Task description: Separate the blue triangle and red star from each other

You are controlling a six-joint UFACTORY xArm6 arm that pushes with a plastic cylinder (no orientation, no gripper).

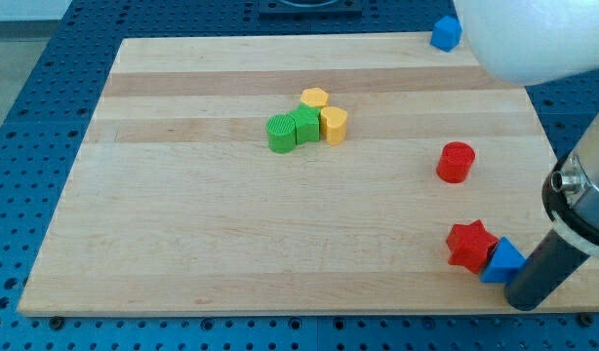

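The red star (470,245) lies near the board's bottom right corner. The blue triangle (501,261) touches it on its lower right side. My rod comes down from the view's right, and my tip (523,301) is just right of and below the blue triangle, close to it or touching it. The tip is at the board's bottom edge.
A red cylinder (456,162) stands above the star. A blue block (445,33) sits at the board's top right corner. Near the middle top, a green cylinder (280,134), a green block (304,125) and two yellow blocks (334,125) (315,97) cluster together. The arm's white body (534,34) fills the top right.
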